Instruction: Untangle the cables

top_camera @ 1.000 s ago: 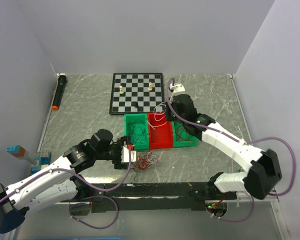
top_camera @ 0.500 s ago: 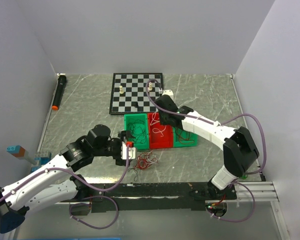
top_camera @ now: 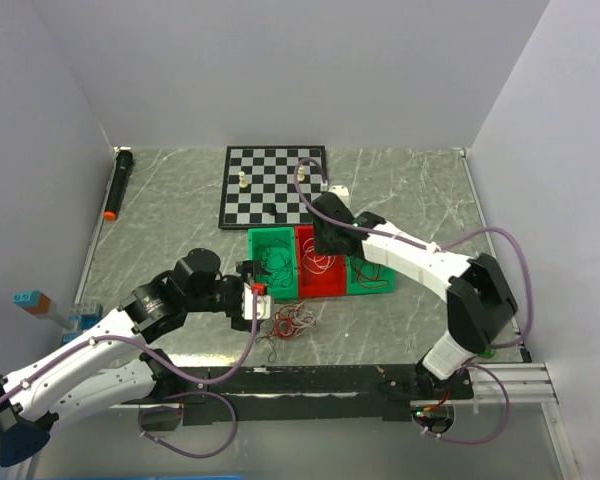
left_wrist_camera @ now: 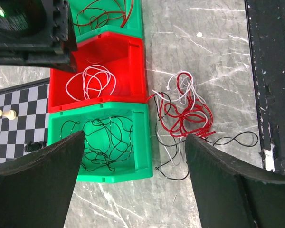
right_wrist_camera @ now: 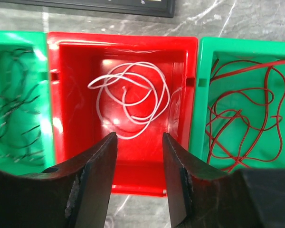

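Top view: the cables (top_camera: pixel 291 321) sit in a knot on the surface (top_camera: pixel 160 230), just in front of the bins (top_camera: pixel 320 292), with the left gripper (top_camera: pixel 259 302) right next to them. The chessboard (top_camera: pixel 274 186) is well clear.

Left wrist: that gripper is spread wide and empty. The red, white and black strands are all looped together, so it's probably smarter to pinch a loose end at the edge than the middle clump.

Right wrist: the right gripper (right_wrist_camera: pixel 138 137) is also spread, with nothing in it, over the red bin (right_wrist_camera: pixel 66 95) holding a white cable (right_wrist_camera: pixel 128 102). The bin walls could snag.
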Robot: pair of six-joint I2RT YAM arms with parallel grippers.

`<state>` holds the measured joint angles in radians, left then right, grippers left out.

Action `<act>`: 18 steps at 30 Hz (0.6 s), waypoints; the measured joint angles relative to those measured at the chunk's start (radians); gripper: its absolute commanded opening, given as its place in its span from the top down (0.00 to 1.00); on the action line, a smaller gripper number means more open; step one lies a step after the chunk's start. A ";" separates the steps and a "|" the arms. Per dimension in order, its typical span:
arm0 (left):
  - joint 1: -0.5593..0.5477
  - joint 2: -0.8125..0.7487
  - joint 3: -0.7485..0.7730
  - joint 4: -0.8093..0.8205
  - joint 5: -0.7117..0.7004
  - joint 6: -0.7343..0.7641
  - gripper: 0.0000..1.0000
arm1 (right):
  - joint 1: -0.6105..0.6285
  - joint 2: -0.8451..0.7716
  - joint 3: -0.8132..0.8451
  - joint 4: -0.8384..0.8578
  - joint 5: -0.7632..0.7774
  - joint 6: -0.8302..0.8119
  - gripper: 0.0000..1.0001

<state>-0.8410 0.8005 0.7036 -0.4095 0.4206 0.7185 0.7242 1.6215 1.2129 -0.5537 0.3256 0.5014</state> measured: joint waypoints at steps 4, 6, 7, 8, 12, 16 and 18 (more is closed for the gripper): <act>0.000 0.000 0.000 0.001 0.000 0.001 0.09 | 0.002 -0.121 -0.061 0.043 -0.044 -0.013 0.48; 0.000 0.000 -0.004 0.003 0.000 0.002 0.09 | 0.009 -0.230 -0.133 0.102 -0.101 -0.041 0.46; 0.000 0.000 -0.009 0.005 0.000 0.003 0.09 | 0.015 -0.279 -0.166 0.125 -0.127 -0.053 0.45; 0.000 0.000 -0.017 0.005 0.000 0.006 0.10 | 0.025 -0.331 -0.203 0.154 -0.158 -0.069 0.44; 0.000 0.000 -0.064 0.003 -0.012 0.037 0.13 | 0.102 -0.494 -0.341 0.249 -0.286 -0.122 0.43; 0.000 0.010 -0.124 0.000 -0.027 0.097 0.16 | 0.186 -0.529 -0.438 0.298 -0.357 -0.140 0.43; 0.000 0.032 -0.137 -0.001 -0.026 0.109 0.19 | 0.208 -0.526 -0.491 0.324 -0.376 -0.138 0.43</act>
<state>-0.8410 0.8322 0.5667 -0.4107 0.3946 0.8280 0.9325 1.0954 0.7223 -0.2298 -0.0502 0.3630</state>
